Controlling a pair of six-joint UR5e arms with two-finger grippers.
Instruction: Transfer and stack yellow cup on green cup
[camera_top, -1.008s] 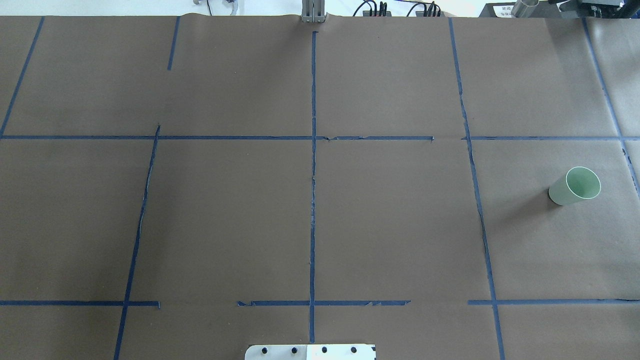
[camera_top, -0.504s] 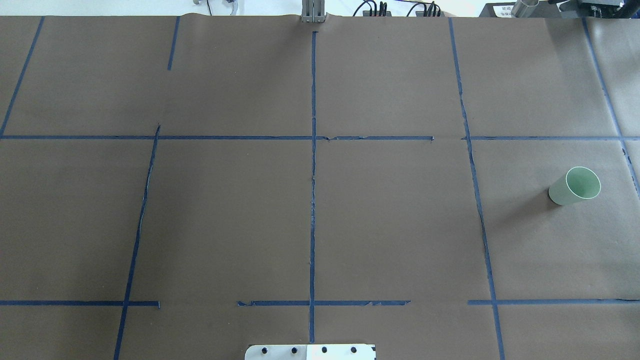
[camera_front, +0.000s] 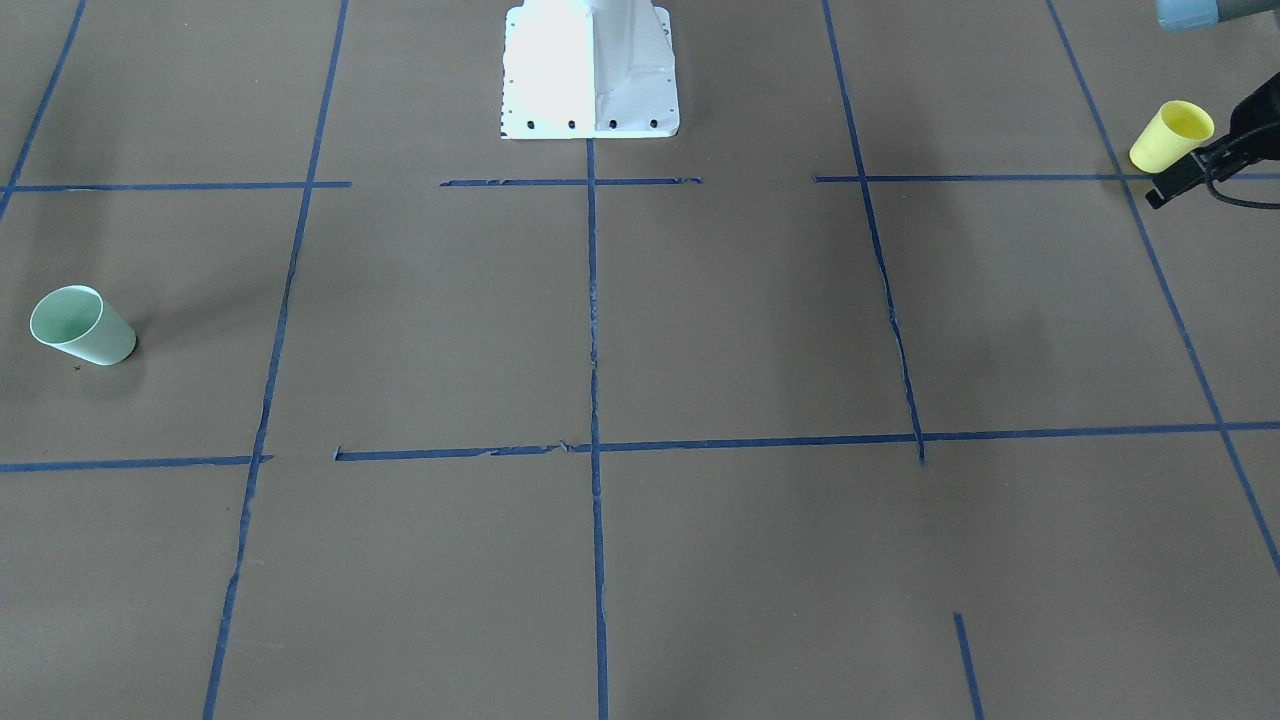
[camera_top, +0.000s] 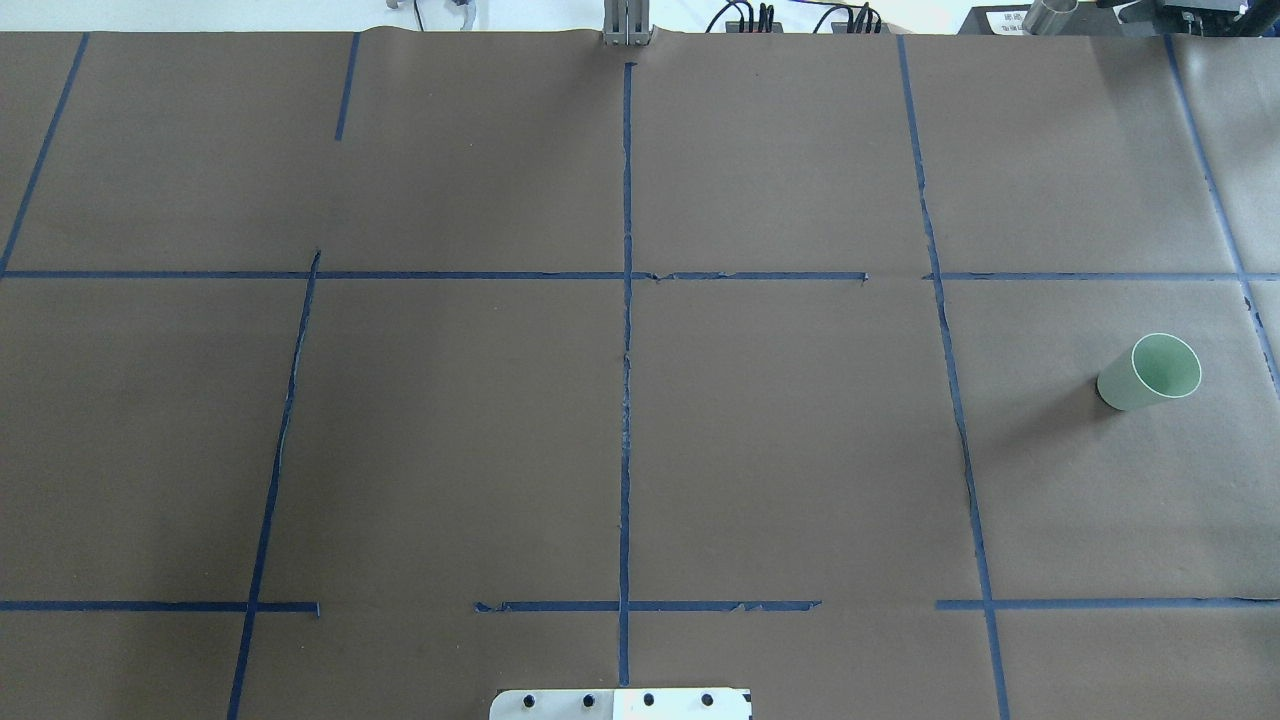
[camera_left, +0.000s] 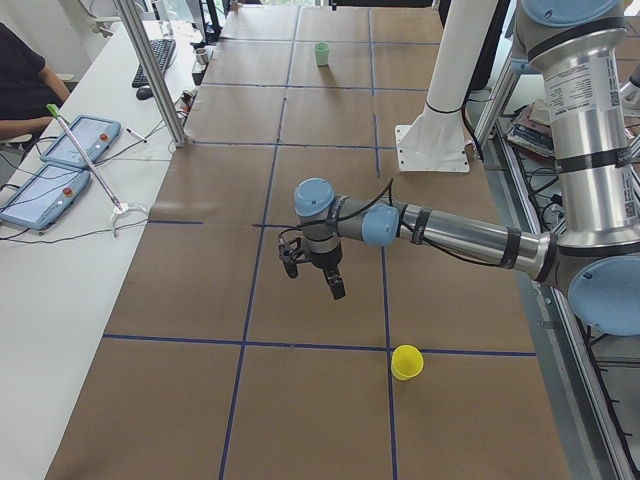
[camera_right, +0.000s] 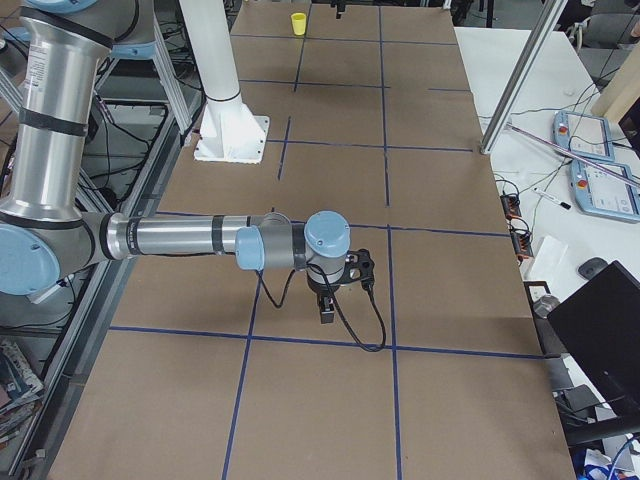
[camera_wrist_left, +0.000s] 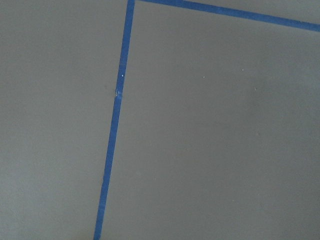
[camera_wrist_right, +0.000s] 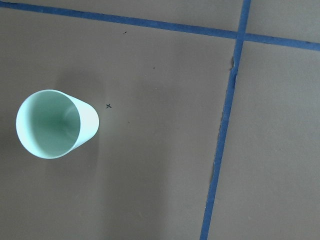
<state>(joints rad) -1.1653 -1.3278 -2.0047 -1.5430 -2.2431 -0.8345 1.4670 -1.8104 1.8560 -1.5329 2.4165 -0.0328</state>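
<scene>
The yellow cup stands upright at the table's far end on my left side; it also shows in the exterior left view and the exterior right view. The green cup stands upright on my right side, also in the front view and at the left in the right wrist view. My left gripper hovers above the table, apart from the yellow cup; only part of it shows at the front view's edge. My right gripper hovers above the green cup's area. Both are open.
Blue tape lines divide the brown table cover into squares. The white robot base stands at the middle of my side. A white side table with tablets, a metal post and a seated person are beyond the far edge.
</scene>
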